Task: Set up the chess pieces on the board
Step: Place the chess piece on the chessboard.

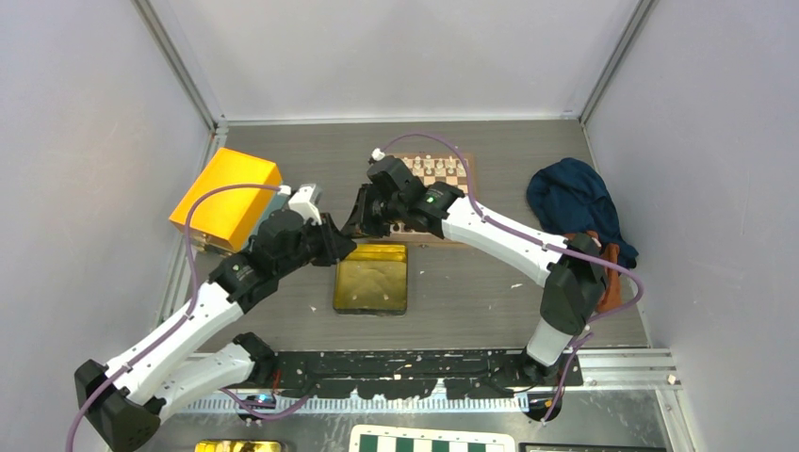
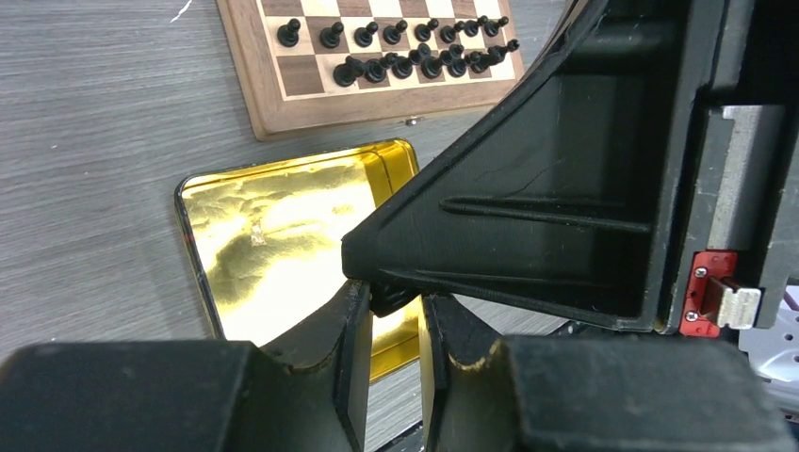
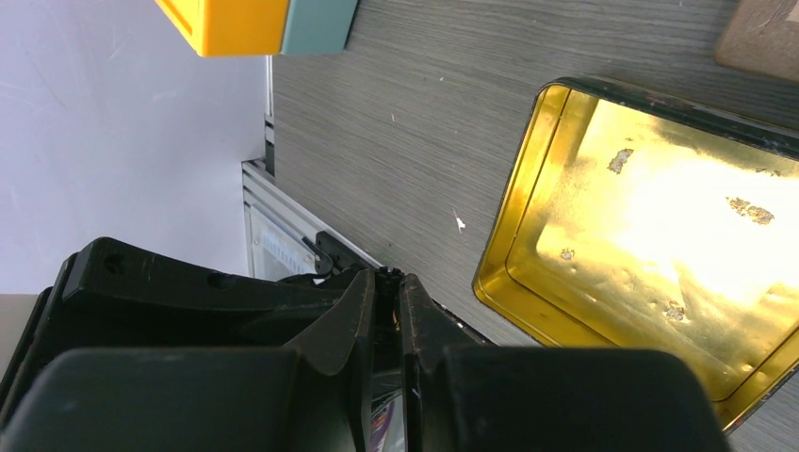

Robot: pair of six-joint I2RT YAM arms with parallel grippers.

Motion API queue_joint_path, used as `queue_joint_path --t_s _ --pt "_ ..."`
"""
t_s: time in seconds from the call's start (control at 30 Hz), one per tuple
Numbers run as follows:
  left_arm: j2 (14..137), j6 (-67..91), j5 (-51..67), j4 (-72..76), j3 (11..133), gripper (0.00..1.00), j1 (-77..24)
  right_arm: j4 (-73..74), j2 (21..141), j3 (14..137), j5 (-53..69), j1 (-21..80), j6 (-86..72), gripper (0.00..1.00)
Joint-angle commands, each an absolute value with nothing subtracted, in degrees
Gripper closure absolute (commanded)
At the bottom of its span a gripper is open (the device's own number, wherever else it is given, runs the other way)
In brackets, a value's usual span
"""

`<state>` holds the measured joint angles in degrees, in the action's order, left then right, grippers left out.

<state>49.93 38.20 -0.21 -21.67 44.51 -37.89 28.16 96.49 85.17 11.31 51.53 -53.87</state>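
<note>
Two pincers meet tip to tip, so I log this as a mid-air handover. The left pincer (image 2: 394, 299) is pinched on a small dark lump. I read it as a black piece (image 2: 388, 301), not certain. The right pincer (image 3: 386, 280) is down to a thin slit, and I can't tell if it grips anything. Fingers are matte black plastic, wedge-shaped, with chipped edges.

Straight below both pincers is the gold tin (image 2: 283, 235): rectangular, rounded corners, shiny crinkled floor, only flecks in it. Around it is the grey wood-grain worktop (image 2: 94, 122).

Beyond the left pincer is the board (image 2: 250, 80): varnished wood, brown rim, dark and cream squares. The black chess pieces (image 2: 415, 61), tiny and glossy, stand in two tight rows on its near side. The cream pieces (image 1: 435, 169) are on the far side.

Next, I judge: one pincer releases cleanly, the other carries the piece to a free near-side square and sets it upright without bumping neighbours.
</note>
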Motion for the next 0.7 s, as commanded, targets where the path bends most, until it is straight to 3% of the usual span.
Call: queue_joint_path --t_s 0.0,0.2,0.67 --pt "47.28 35.79 0.97 -11.24 45.34 1.0 -37.42 30.79 96.53 83.99 15.82 53.13 -52.88 0.91" --pt "45.93 34.19 2.58 -12.32 44.57 1.0 -37.38 30.4 96.3 84.02 16.16 53.13 -52.49 0.81" --pt "44.81 32.11 3.47 -15.62 44.3 1.0 -37.42 30.06 95.54 84.35 16.87 53.11 -51.79 0.73"
